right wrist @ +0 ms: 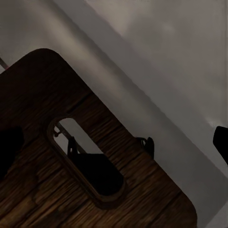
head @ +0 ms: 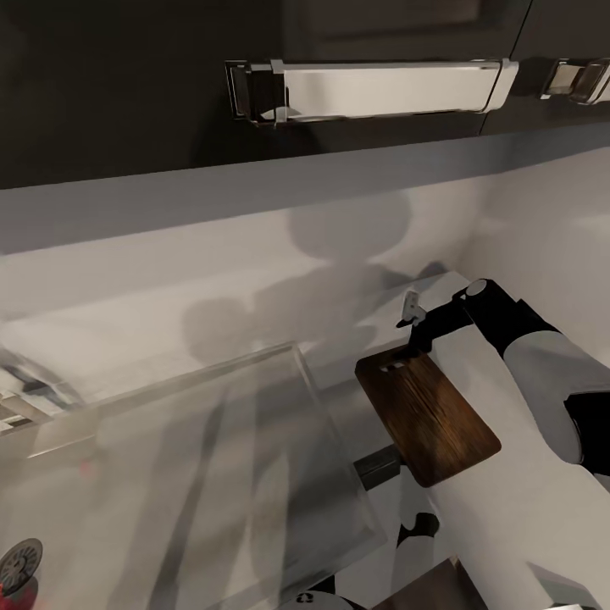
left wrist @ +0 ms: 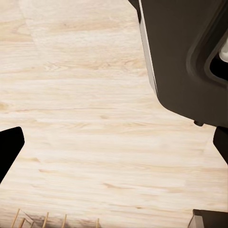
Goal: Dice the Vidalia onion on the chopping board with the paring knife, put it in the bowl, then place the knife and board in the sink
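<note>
R arm reaches fwd from the head view's right, white forearm then black wrist, right gripper (head: 413,332) pointing down w/ fingertips at the near-wall end of the chopping board (head: 428,415). Can't tell if jaws are closed on it. L wrist cam faces down; dark fingertips (left wrist: 9,148) sit wide apart at frame edges.

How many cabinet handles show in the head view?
2. One long chrome handle sits on the dark upper cabinet at top center; a second handle is cut off by the picture's right edge. More may lie outside the frame.
</note>
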`<state>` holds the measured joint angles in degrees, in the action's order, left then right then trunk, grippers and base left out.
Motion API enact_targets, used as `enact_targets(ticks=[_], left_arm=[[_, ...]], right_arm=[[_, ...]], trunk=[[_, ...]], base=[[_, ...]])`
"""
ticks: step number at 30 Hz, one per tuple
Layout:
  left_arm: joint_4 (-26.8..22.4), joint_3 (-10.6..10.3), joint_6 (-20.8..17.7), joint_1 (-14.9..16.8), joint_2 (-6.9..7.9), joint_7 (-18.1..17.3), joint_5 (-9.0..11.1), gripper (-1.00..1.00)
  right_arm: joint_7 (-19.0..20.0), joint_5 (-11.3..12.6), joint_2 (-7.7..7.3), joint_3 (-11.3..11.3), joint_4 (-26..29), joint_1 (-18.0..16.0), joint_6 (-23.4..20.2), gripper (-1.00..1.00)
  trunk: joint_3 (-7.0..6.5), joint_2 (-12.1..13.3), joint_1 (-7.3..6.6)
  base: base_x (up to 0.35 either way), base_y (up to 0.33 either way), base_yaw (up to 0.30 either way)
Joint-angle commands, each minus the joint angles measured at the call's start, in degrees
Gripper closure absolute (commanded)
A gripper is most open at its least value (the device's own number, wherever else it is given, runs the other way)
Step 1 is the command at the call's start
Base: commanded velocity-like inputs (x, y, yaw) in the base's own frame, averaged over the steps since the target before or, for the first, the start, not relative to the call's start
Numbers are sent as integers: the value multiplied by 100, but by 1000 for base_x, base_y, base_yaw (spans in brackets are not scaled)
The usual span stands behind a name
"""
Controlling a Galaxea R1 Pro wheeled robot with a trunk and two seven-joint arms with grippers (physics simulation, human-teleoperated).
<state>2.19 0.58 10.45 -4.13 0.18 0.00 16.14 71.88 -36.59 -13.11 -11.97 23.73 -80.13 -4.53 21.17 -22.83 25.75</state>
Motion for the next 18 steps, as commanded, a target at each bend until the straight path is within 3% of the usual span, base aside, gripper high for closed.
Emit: enact_targets(ticks=[1, 10, 18], left_arm=[[9, 3, 31, 3, 0, 0, 12, -100], [10, 3, 32, 3, -5, 0, 12, -100], [16, 3, 31, 1, -5, 0, 12, -100]], right_arm=[[19, 3, -30, -16, 9, -3, -48, -100], [19, 9, -103, -24, 9, -3, -39, -100], [22, 28, -280, -9, 9, -3, -39, -100]], trunk=[[8, -9, 3], [8, -9, 3], [27, -9, 3]], base=[[2, 0, 0], [0, 0, 0], [0, 0, 0]])
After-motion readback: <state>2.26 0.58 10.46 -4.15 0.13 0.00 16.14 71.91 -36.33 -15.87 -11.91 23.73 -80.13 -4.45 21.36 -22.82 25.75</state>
